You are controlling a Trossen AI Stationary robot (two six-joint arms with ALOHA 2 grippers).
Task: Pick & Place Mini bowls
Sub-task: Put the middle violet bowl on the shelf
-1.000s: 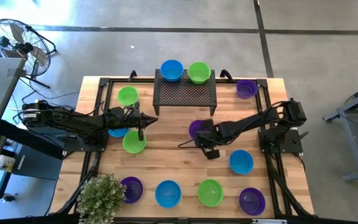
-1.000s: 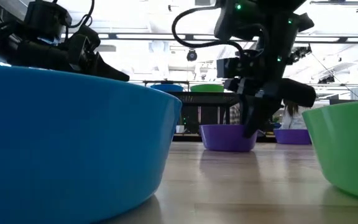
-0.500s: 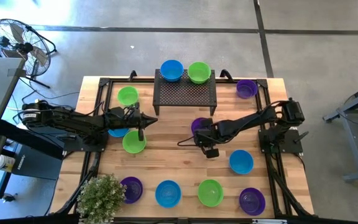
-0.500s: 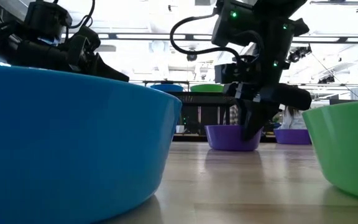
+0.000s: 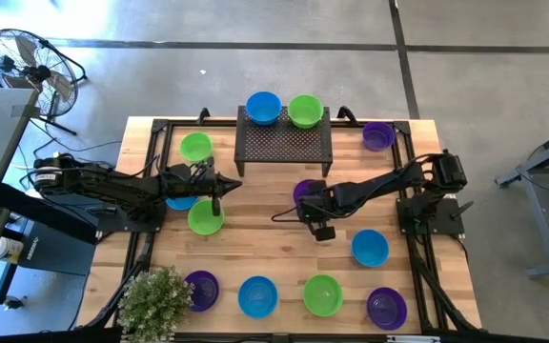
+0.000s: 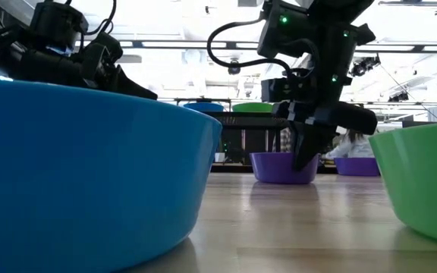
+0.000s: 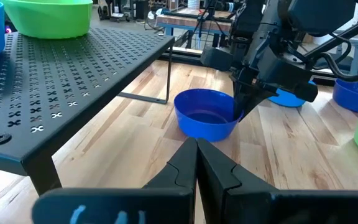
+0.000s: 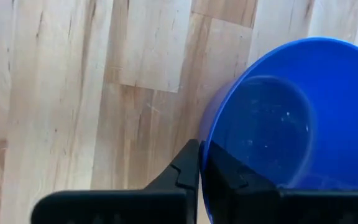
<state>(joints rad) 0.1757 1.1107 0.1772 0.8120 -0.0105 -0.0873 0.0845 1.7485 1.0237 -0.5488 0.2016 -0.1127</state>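
A purple mini bowl (image 5: 301,192) stands on its base near the table's middle, in front of the black rack (image 5: 284,143). My right gripper (image 8: 199,163) points steeply down at the side of this bowl (image 6: 279,167) nearer the right arm and is shut on its rim. At the left, my left gripper (image 7: 196,163) is shut and level, with nothing in it. It hovers above the table (image 5: 255,243) beside a green bowl (image 5: 205,218). A blue bowl (image 5: 263,107) and a green bowl (image 5: 305,110) sit on top of the rack. My right gripper pinches the purple bowl's rim (image 8: 209,144) with one finger inside the bowl and one outside the wall. The fingers (image 6: 303,155) come slanting down from above on the bowl's side toward the right arm. The bowl stands upright with its base on the table.
Several more bowls lie about: green (image 5: 196,146) and purple (image 5: 377,135) at the back, blue (image 5: 370,248) on the right, and a row along the near edge (image 5: 257,295). A potted plant (image 5: 155,300) stands at the near left corner. Black frame rails (image 5: 410,152) run along the sides.
My right gripper has stayed at the purple bowl, shifting only slightly toward the rack. The bowl remains on the table.
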